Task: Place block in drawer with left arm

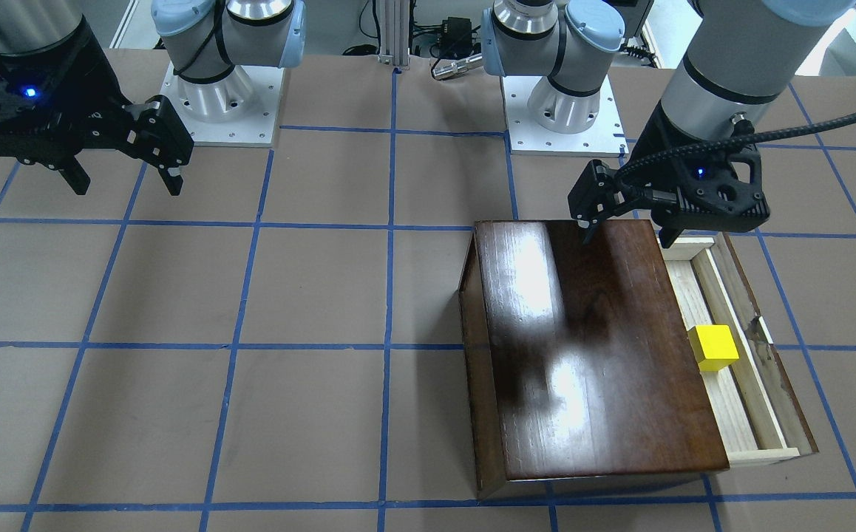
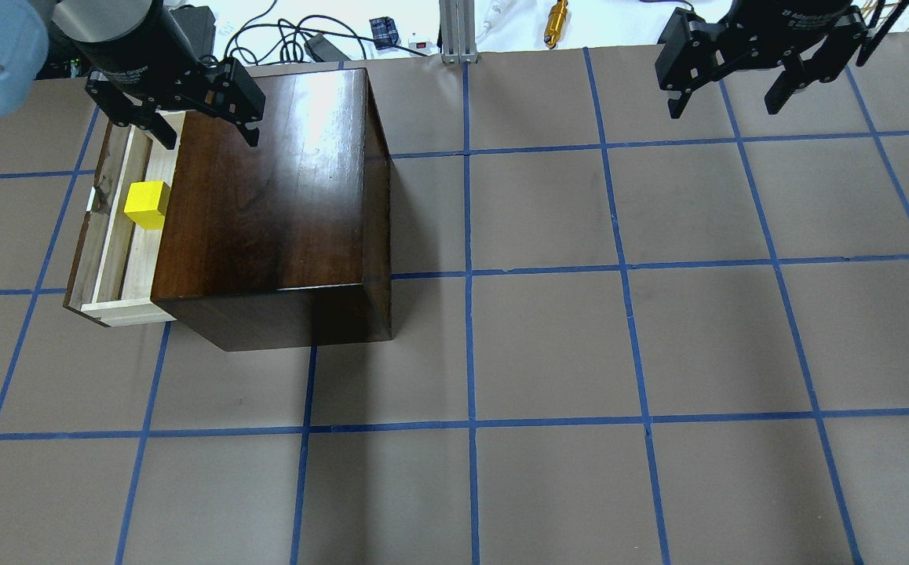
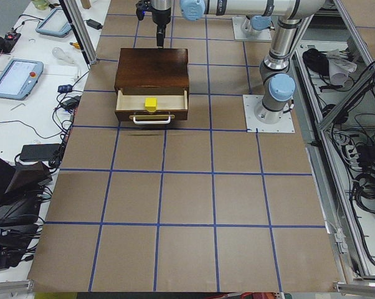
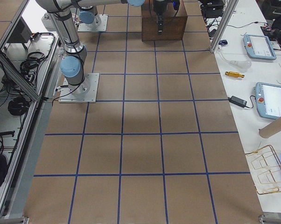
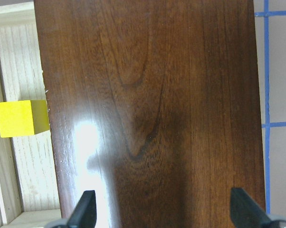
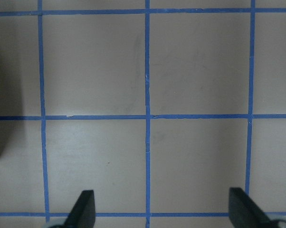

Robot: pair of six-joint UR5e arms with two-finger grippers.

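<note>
the yellow block [image 2: 147, 204] lies inside the drawer [image 2: 140, 267], which is pulled out from the dark wooden box [image 2: 266, 196]. the left gripper [image 2: 211, 140] hovers above the box's top, fingers spread and empty. the right gripper [image 2: 723, 108] hangs well apart from the box over the surface [image 2: 549, 345], fingers also apart.

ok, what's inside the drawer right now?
Just the yellow block, about halfway along the open drawer, on its pale floor. Any part of the drawer tucked inside the box is covered; can't tell there.
</note>
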